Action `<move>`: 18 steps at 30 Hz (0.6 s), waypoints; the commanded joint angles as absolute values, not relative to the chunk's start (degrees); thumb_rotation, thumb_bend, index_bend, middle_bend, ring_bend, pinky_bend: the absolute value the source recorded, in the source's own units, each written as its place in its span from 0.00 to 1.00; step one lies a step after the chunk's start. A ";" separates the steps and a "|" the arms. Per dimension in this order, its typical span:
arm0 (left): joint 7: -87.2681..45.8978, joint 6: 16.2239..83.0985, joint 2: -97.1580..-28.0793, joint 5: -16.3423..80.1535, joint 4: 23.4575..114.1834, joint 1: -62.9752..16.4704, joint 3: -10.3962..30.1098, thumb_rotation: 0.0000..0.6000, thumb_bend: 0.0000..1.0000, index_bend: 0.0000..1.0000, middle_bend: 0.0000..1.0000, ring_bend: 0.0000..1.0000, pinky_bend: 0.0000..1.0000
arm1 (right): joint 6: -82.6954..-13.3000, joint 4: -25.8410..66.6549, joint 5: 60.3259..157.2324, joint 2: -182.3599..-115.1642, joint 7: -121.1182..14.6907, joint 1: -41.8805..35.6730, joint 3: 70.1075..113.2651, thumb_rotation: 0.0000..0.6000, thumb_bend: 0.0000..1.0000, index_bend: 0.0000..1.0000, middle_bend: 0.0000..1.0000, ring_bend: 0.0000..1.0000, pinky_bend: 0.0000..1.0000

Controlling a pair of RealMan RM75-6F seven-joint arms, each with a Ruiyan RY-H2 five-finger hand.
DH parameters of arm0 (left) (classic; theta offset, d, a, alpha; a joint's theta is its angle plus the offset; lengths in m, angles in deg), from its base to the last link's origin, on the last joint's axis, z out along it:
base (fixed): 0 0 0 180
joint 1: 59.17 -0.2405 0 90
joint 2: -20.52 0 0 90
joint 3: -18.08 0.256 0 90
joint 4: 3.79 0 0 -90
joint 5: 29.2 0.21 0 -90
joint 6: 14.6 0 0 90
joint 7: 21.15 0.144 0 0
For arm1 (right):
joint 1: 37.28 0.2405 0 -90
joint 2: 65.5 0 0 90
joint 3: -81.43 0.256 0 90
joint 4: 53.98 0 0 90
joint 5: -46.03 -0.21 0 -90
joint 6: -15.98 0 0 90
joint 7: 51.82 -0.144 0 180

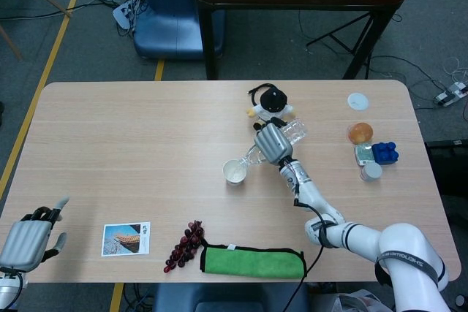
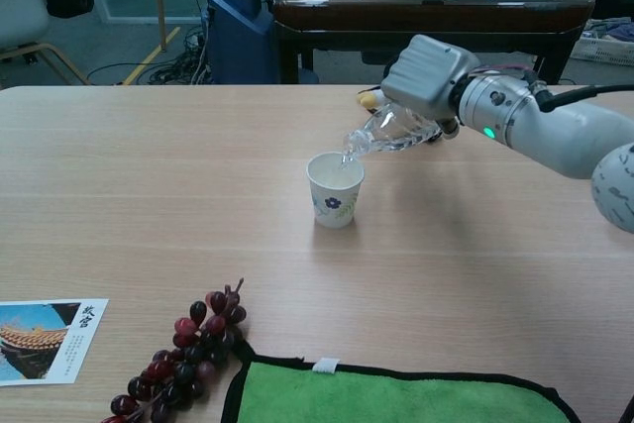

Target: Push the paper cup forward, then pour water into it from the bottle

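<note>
Right robot hand (image 2: 428,70) clamped on tilted bottle (image 2: 388,132), mouth just above paper cup (image 2: 335,188); left robot hand (image 1: 29,237) empty, fingers apart, well left of cup

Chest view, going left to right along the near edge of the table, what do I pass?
Postcard → bunch of grapes → green cloth.
</note>
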State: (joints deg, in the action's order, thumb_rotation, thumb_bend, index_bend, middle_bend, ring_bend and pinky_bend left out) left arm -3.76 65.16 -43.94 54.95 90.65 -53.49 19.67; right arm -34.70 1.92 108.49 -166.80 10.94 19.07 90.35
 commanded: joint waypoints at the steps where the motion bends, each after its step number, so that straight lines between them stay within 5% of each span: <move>1: -3.71 65.18 -43.94 54.96 90.72 -53.50 19.66 1.00 0.37 0.10 0.40 0.25 0.41 | -34.85 2.05 108.35 -166.74 11.19 19.11 90.30 1.00 0.21 0.61 0.62 0.47 0.51; 18: -3.48 65.23 -43.94 55.04 90.89 -53.54 19.68 1.00 0.38 0.11 0.40 0.25 0.41 | -36.51 3.12 107.45 -166.07 14.73 19.33 89.79 1.00 0.21 0.61 0.62 0.48 0.51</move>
